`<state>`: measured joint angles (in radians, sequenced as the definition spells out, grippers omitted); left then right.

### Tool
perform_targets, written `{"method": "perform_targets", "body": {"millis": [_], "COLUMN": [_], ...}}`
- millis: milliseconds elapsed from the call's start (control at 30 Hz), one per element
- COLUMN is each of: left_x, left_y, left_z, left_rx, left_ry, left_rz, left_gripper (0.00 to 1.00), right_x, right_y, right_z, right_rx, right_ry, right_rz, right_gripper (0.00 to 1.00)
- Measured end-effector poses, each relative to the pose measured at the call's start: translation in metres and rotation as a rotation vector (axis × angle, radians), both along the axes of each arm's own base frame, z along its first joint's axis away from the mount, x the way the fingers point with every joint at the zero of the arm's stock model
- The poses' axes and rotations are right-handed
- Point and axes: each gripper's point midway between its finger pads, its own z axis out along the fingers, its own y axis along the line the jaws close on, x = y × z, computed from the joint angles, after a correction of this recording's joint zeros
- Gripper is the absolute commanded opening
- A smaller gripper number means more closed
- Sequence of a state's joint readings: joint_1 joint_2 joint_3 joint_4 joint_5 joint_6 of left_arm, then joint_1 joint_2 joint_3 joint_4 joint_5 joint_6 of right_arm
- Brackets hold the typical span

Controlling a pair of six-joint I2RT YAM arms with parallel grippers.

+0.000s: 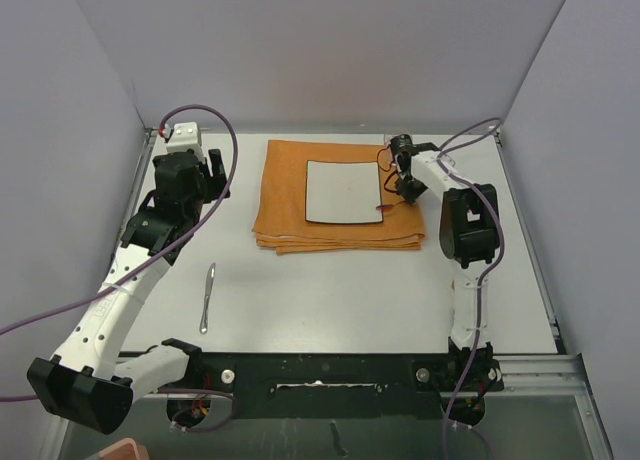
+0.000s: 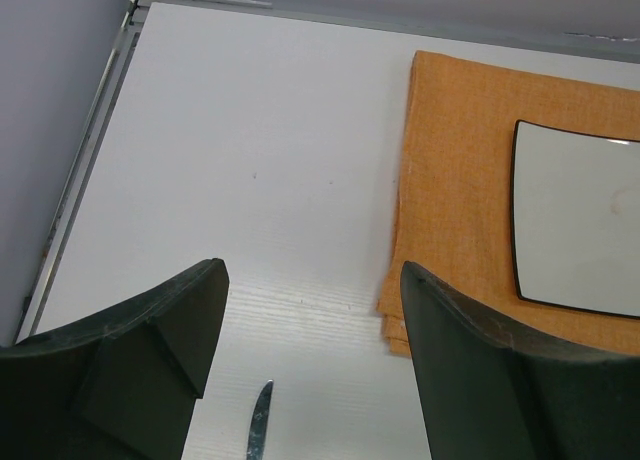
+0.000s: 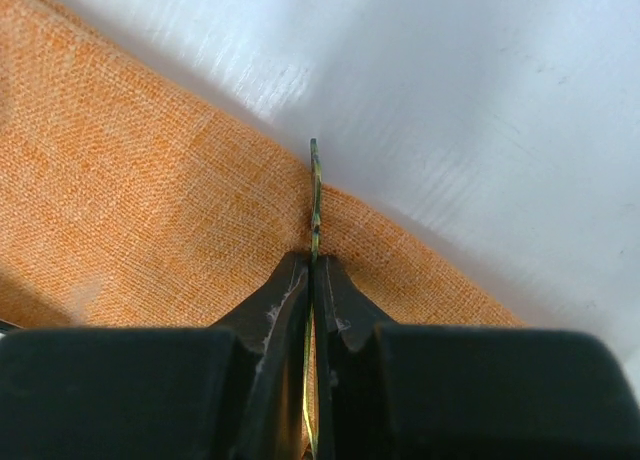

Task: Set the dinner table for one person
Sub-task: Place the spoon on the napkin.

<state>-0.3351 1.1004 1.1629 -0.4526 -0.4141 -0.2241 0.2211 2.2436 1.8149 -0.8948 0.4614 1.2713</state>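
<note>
Leftmost, hanging above the white bench [image 1: 330,290] well left of the orange cloth [image 1: 285,195], with the left gripper [image 2: 310,272] spread wide around nothing and a knife [image 1: 207,295] lying flat left of the cloth, nearer the arm bases. Centred on the cloth, lying flat: a square white plate [image 1: 343,190] with a dark rim. Poised at the cloth's right edge with the right gripper [image 3: 313,265] pinched tight on a thin metal strip [image 3: 315,185] seen edge-on; beneath the cloth and stretching out on all sides of it, the bench.
</note>
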Motion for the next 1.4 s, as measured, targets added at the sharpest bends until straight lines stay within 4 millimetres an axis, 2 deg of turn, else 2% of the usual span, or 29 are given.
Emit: {"method": "perform_targets", "body": {"millis": [233,300,500,600,767,933,1067,1233,1400], "left_x": [-0.001,-0.001,-0.001,-0.002,-0.003,-0.006,-0.007,-0.007,-0.007], "left_y": [0.0,0.0,-0.002,-0.003,-0.002,-0.002,-0.002,-0.003,-0.005], "left_z": [0.001,0.002,0.002,0.003,0.006,0.01,0.012,0.011,0.011], "left_rx": [-0.001,-0.001,-0.002,-0.002,-0.005,-0.011,-0.016,-0.022,-0.027], "left_ry": [-0.004,-0.004,-0.007,-0.007,-0.016,-0.03,-0.034,-0.033,-0.033], "left_rz": [0.001,0.0,-0.006,-0.009,-0.01,-0.01,-0.01,-0.015,-0.022], "left_gripper": [0.69,0.69,0.69,0.69,0.69,0.69,0.69,0.69,0.69], "right_x": [0.005,0.01,0.021,0.024,0.023,0.015,0.018,0.031,0.043], "right_y": [0.001,0.003,0.011,0.015,0.019,0.019,0.02,0.03,0.047], "right_z": [0.0,0.0,-0.002,-0.002,-0.002,0.007,0.03,0.081,0.116], "right_rx": [-0.035,-0.042,-0.032,-0.039,-0.054,-0.072,-0.065,-0.049,-0.051], "right_ry": [0.042,0.053,0.05,0.044,0.029,0.019,-0.035,-0.172,-0.283], "right_rz": [0.088,0.113,0.179,0.221,0.289,0.386,0.464,0.535,0.747], "right_gripper": [0.0,0.06,0.35,0.43,0.46,0.51,0.52,0.53,0.54]}}
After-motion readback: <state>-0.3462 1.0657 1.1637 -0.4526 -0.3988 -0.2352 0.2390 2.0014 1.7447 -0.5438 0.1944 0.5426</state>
